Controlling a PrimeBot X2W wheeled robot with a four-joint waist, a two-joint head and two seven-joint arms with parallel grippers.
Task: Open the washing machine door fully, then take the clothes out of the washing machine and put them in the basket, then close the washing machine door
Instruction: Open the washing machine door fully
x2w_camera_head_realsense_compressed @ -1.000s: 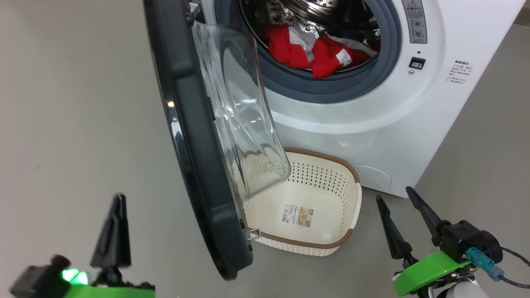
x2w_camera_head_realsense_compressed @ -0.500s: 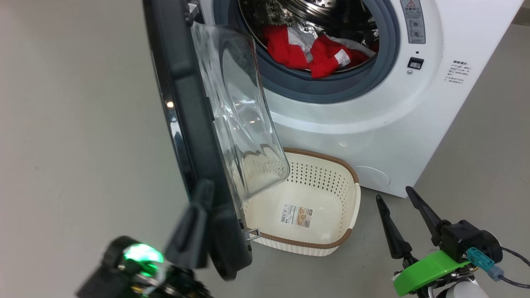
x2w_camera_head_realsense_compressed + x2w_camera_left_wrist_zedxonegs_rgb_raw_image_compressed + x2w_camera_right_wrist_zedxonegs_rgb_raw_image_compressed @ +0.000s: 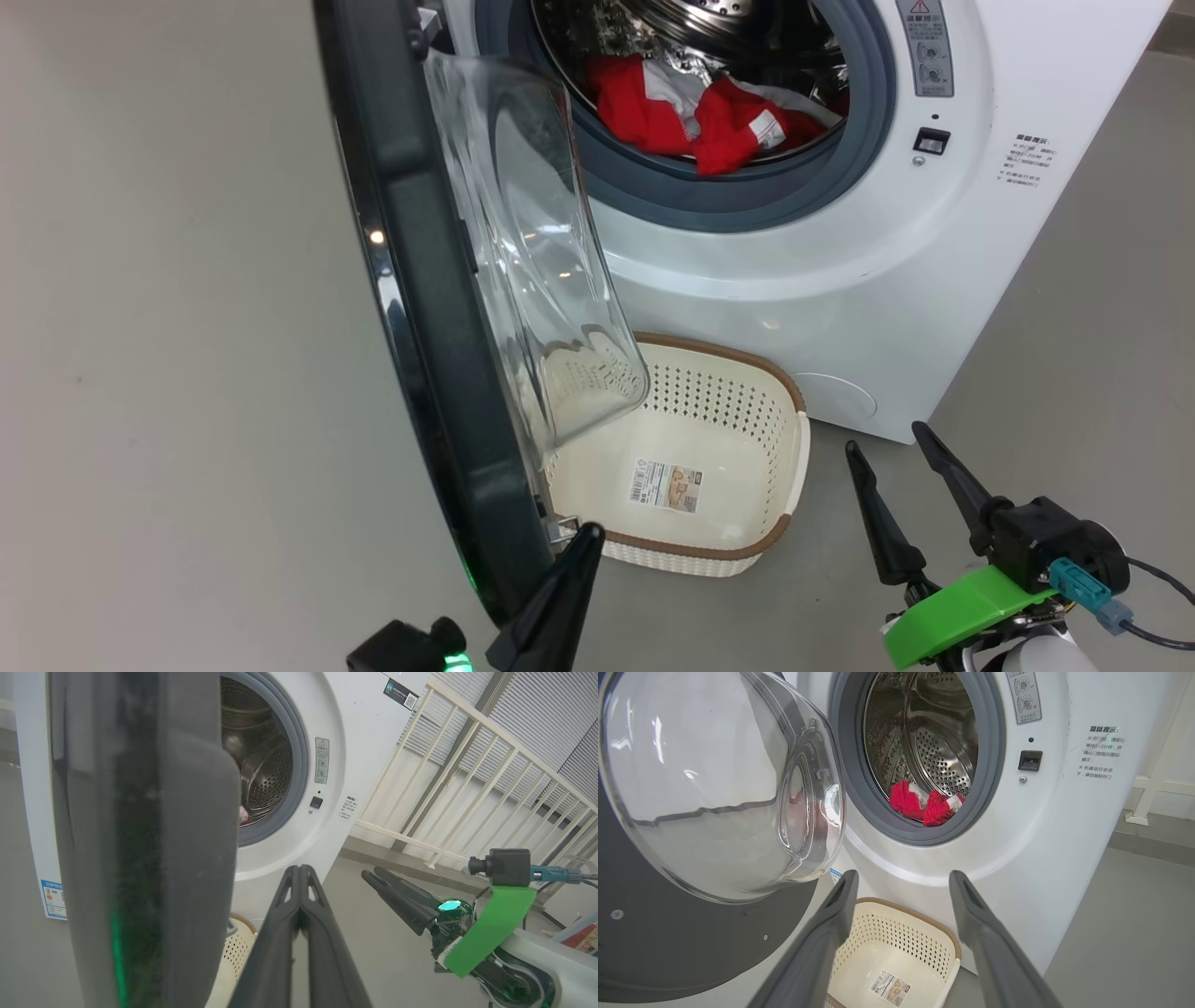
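Note:
The washing machine (image 3: 840, 280) stands with its door (image 3: 448, 373) swung out edge-on toward me, the glass bowl (image 3: 532, 233) facing the drum. Red and white clothes (image 3: 691, 112) lie in the drum's mouth, also seen as clothes (image 3: 924, 805) in the right wrist view. The cream basket (image 3: 709, 401) sits on the floor below the opening, partly behind the door. My left gripper (image 3: 590, 534) is shut and holds nothing. Its tip is just right of the door's lower edge (image 3: 154, 835); whether it touches, I cannot tell. My right gripper (image 3: 885, 439) is open, to the right of the basket.
Grey floor lies left of the door and right of the machine. A white railing (image 3: 467, 765) runs behind the machine's right side. The door's metal latch (image 3: 560, 527) sticks out near the basket's front rim. A blue sticker (image 3: 53, 898) marks the machine's lower front.
My left gripper has swept from the lower left, across the door's outer face, to just right of its bottom edge. The right gripper has stayed put.

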